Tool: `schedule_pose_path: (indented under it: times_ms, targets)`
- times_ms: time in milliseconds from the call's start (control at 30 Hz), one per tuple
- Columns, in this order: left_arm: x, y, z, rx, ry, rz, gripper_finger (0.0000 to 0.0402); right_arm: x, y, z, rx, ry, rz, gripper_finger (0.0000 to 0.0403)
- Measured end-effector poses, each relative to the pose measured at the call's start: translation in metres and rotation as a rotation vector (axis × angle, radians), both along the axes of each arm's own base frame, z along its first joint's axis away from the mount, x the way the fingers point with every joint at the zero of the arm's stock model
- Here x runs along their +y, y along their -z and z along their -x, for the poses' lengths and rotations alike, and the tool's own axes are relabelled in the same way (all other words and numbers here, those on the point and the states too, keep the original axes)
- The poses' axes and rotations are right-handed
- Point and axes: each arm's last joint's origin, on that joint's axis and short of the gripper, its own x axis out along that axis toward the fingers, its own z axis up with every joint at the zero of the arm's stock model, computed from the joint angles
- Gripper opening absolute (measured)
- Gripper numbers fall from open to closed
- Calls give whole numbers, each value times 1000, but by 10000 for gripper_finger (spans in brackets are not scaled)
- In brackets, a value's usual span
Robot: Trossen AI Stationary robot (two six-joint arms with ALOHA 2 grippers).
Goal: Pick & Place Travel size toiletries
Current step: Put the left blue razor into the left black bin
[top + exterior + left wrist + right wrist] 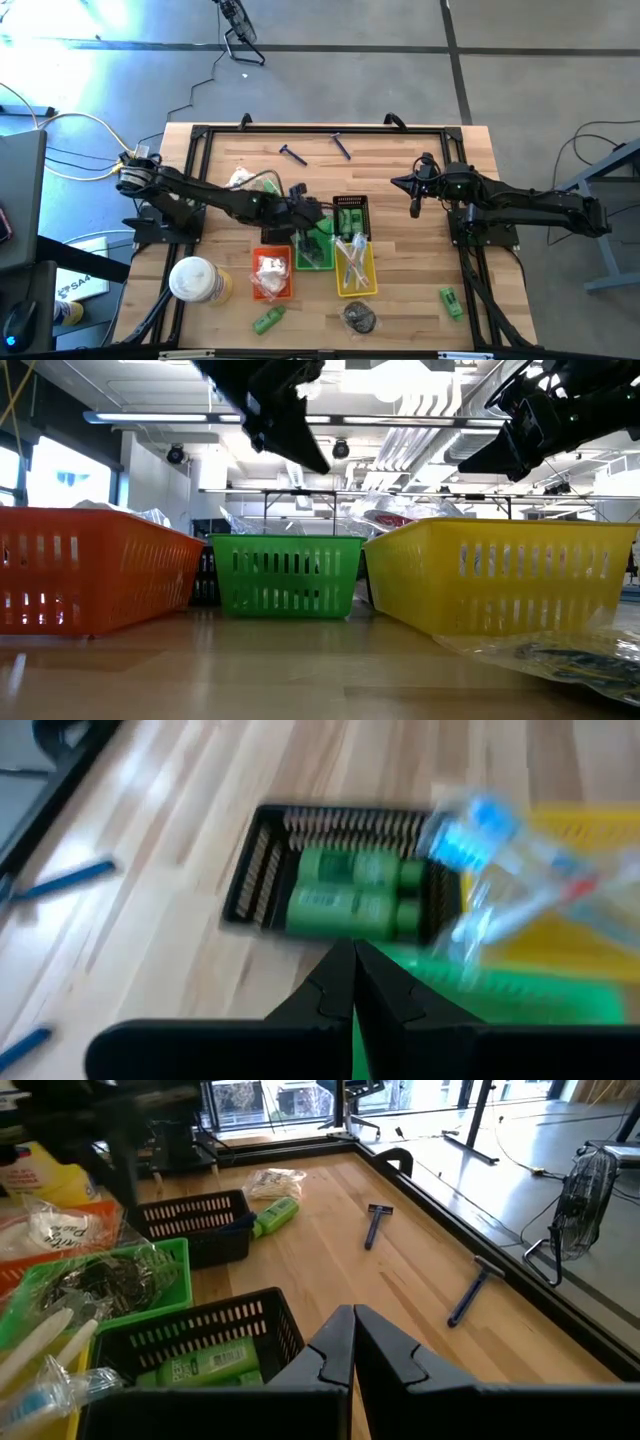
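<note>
Crinkly clear wrapper (560, 652), slatted plastic baskets (510, 575)

Your left arm reaches across twd the table's middle, elbow bent, wrist angled down. Its left gripper (318, 213) has both fingers pressed together, holding nothing. Your right arm sits folded back on its own side, right gripper (415, 207) raised off the table, fingers also pressed together, holding nothing.
</note>
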Motion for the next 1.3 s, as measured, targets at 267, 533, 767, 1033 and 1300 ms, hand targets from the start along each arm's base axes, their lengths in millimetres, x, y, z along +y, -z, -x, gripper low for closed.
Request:
schedule_pose_path:
  times_ms: [267,533,767,1033,1300]
  targets:
    - [53,6,26,-11,39,31,0,-1,3,-3,25,1,0,2]
    - [113,3,43,-4,132,56,0,-2,8,-8,69,-4,10,2]
    - [155,3,58,-17,115,98,0,-3,7,-11,67,-23,69,2]
    - [182,4,70,6,-35,50,0,-3,7,-11,69,-26,87,2]
    - [189,1,69,0,-109,-66,4,-3,7,-11,70,-27,87,2]
